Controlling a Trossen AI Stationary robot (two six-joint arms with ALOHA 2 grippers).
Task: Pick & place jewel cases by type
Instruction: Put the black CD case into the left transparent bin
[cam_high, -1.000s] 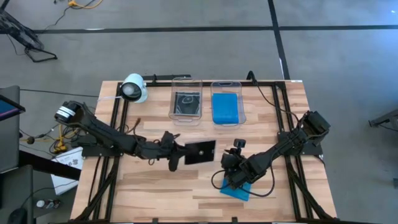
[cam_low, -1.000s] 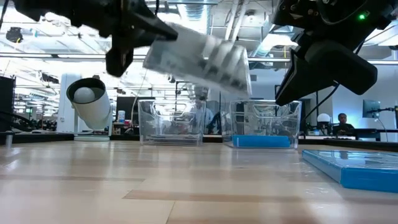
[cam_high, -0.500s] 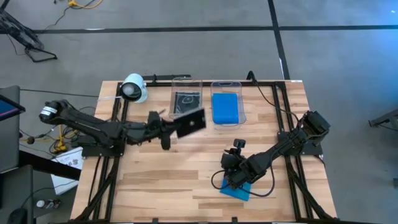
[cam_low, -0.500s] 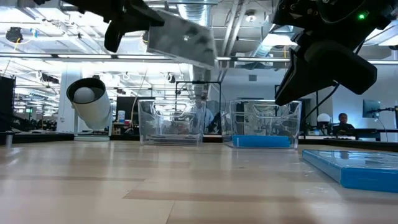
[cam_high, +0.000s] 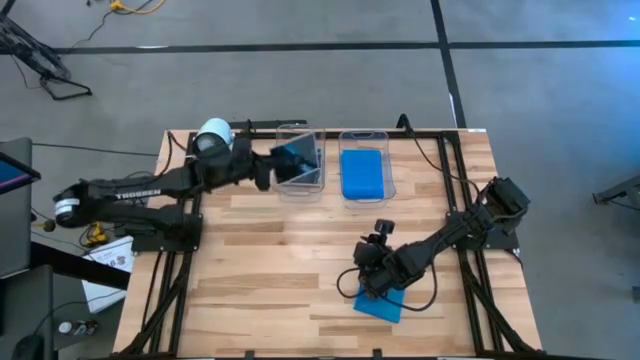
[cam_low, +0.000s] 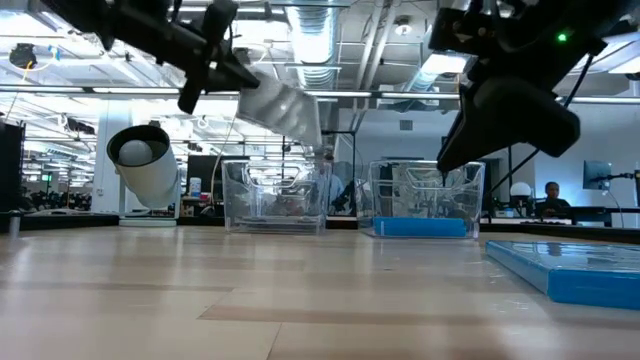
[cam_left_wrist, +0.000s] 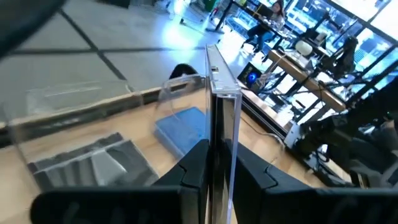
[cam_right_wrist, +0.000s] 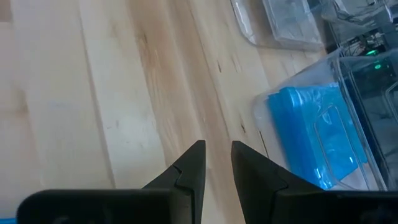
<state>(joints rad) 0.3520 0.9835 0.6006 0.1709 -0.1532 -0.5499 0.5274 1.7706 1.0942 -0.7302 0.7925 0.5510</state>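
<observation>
The left gripper has swung its clear case from mid-worktop up over the left tub. The case now hangs tilted above it.

Open table centre; two tubs along far edge

A wooden slatted table sits on a black frame above grey flooring. Two clear rectangular tubs stand side by side near its far edge: the left tub and the right tub. A white cylindrical lamp stands at the far-left corner. In the low view, a seated person shows in the room behind.
</observation>
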